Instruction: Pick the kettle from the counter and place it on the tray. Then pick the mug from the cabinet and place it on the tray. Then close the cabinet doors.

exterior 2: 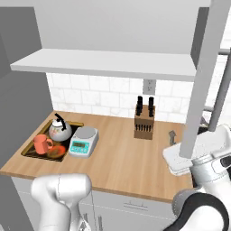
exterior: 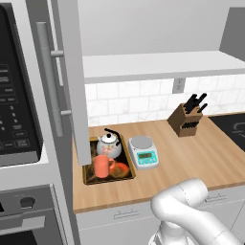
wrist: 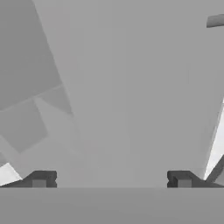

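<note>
Pincer (wrist: 111,180) of mine stands wide open, empty, tips facing a flat grey cabinet door (wrist: 131,87) close ahead. That rigid, light, slick panel swings best pushed flat. Farther, lower left of the left base frame, kettle (exterior: 108,145) and mug (exterior: 102,166) sit on the tray (exterior: 125,176).

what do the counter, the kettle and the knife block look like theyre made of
The counter: light wood, matte, with visible plank grain. The kettle: looks like glazed ceramic or enamel, white with pinkish marks and a thin dark handle, though the render leaves it open. The knife block: brown wood, with dark handles sticking out.
</note>
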Tool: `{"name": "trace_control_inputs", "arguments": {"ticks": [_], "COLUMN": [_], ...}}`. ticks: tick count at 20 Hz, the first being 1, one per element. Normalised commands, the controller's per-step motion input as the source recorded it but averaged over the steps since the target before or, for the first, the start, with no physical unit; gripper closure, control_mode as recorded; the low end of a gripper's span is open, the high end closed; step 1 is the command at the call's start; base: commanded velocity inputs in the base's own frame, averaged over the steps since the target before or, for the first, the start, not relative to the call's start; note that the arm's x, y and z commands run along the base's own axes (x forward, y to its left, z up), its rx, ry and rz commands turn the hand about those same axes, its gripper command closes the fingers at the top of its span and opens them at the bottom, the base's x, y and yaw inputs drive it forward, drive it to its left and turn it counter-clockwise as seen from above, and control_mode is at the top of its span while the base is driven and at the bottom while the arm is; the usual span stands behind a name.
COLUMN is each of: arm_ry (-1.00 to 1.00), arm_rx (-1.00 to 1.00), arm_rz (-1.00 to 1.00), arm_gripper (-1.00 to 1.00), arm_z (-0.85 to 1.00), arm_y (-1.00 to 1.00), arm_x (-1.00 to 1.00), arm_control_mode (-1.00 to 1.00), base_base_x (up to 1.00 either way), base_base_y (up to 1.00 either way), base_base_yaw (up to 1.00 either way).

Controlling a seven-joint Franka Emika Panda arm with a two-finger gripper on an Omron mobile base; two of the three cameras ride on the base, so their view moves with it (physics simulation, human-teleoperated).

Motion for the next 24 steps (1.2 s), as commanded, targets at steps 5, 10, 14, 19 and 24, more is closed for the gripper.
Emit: {"name": "trace_control_inputs", "arguments": {"ticks": [5, 10, 14, 19, 24], "arm_ry": [-0.08, 0.04, 0.2, 0.33, 0.26], "arm_rx": [-0.28, -0.26, -0.24, -0.24, -0.15], "arm_rz": [0.0, 0.0, -0.01, -0.01, 0.0], "arm_gripper": [-1.0, -1.0, -1.0, -1.0, -1.0], "arm_z": [0.43, 0.49, 0.35, 0.03, 0.0], "arm_y": [0.95, 0.7, 0.52, 0.53, 0.35], "arm_x": [0.16, 0.41, 0.57, 0.81, 0.98], "arm_control_mode": [-1.0, -1.0, -1.0, -1.0, -1.0], "base_base_x": [0.0, 0.0, 0.0, 0.0, 0.0], "base_base_y": [0.0, 0.0, 0.0, 0.0, 0.0], "base_base_yaw": [0.0, 0.0, 0.0, 0.0, 0.0]}}
